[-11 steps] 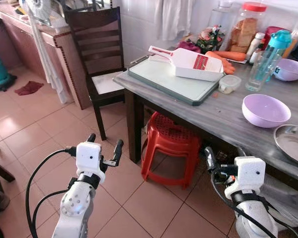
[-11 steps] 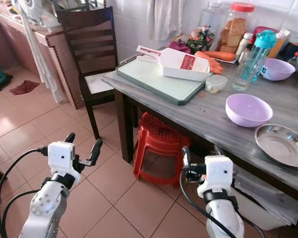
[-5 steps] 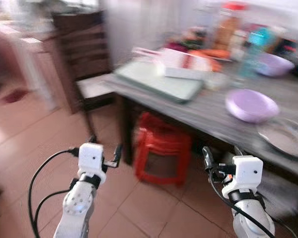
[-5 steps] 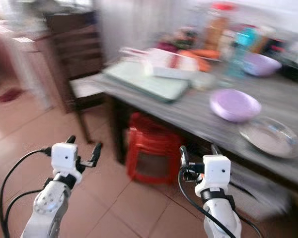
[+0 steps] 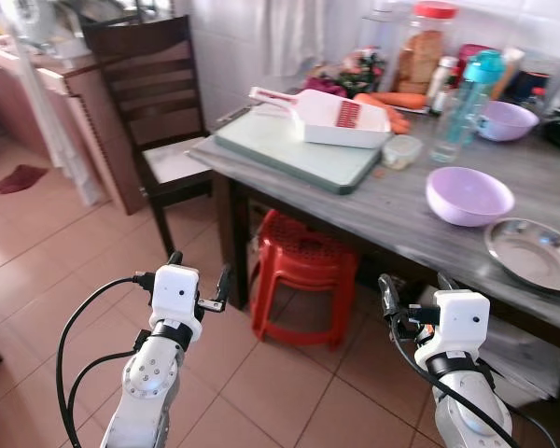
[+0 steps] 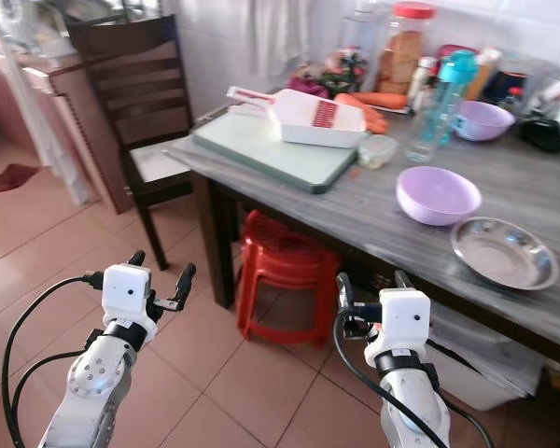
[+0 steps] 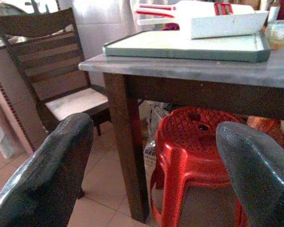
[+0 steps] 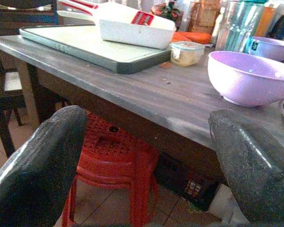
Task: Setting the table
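Your lilac bowl (image 5: 469,195) sits near the tabletop's (image 5: 401,210) front edge, just beside the steel plate (image 5: 532,254) toward its right end. A green cutting board (image 5: 294,146) carrying a white slicer (image 5: 331,117) fills the left corner. A red stool (image 5: 303,280) stands underneath. Your left end effector (image 5: 198,277) and right end effector (image 5: 414,297) hover in front of the edge, both spread wide, holding nothing.

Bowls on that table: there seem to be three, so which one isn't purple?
The steel bowl at the table's near edge. It is shiny, shallow metal, while the purple bowl beside it and the other purple bowl at the back by the bottle are plastic-looking.
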`<state>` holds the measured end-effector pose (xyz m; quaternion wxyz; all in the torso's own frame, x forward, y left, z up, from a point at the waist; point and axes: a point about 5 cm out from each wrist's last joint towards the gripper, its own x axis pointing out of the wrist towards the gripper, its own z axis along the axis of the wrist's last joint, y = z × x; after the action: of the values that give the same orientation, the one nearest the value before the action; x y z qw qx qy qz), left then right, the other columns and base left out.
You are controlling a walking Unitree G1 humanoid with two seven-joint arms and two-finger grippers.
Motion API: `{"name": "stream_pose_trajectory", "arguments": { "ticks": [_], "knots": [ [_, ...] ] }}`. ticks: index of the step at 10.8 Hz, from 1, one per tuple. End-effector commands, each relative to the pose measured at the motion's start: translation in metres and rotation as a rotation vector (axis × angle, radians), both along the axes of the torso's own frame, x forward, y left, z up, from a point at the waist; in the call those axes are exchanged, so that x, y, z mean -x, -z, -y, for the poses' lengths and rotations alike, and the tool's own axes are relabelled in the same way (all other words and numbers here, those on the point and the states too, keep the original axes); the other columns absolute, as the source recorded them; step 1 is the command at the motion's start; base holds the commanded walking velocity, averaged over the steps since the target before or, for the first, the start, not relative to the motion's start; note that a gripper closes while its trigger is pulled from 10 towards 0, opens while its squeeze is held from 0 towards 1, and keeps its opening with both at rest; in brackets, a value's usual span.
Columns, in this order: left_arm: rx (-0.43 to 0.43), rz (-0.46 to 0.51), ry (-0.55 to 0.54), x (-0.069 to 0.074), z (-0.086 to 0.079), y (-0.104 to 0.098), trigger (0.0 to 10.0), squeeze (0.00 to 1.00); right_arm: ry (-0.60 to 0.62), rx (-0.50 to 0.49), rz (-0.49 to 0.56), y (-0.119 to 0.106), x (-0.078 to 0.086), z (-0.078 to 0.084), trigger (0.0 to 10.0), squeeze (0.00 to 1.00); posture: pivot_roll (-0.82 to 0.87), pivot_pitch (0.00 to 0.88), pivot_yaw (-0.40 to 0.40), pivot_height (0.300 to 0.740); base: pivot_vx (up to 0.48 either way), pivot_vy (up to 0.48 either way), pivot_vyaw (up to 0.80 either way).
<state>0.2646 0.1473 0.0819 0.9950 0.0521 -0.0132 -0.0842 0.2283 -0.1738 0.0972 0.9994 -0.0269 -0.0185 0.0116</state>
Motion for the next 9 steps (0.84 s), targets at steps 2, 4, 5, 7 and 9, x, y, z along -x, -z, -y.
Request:
{"name": "stream_pose_trajectory", "arguments": {
  "ticks": [2,4,5,7,9],
  "knots": [
    [-0.022,-0.013,-0.004,-0.0020,-0.0005,0.0021,10.0,0.00,0.055,-0.025,-0.026,0.0045,-0.0016,0.0079,10.0,0.00,0.03,0.000,-0.003,0.740,-0.291,0.000,0.00],
    [-0.029,-0.012,-0.001,-0.0030,-0.0007,0.0021,10.0,0.00,0.057,-0.018,-0.029,0.0060,-0.0015,0.0080,10.0,0.00,0.03,0.000,0.000,0.740,-0.292,0.000,0.00],
    [-0.031,-0.012,0.001,-0.0036,-0.0006,0.0020,10.0,0.00,0.063,-0.014,-0.033,0.0069,-0.0015,0.0082,10.0,0.00,0.03,0.000,0.001,0.740,-0.296,0.000,0.00],
    [-0.036,-0.012,0.004,-0.0040,-0.0003,0.0023,10.0,0.00,0.072,0.003,-0.041,0.0081,-0.0020,0.0094,10.0,0.00,0.03,0.000,0.003,0.740,-0.296,0.000,0.00],
    [-0.040,-0.013,0.008,-0.0041,-0.0001,0.0025,10.0,0.00,0.083,0.002,-0.047,0.0096,-0.0014,0.0113,10.0,0.00,0.03,0.000,0.003,0.740,-0.292,0.000,0.00]
  ]
}}
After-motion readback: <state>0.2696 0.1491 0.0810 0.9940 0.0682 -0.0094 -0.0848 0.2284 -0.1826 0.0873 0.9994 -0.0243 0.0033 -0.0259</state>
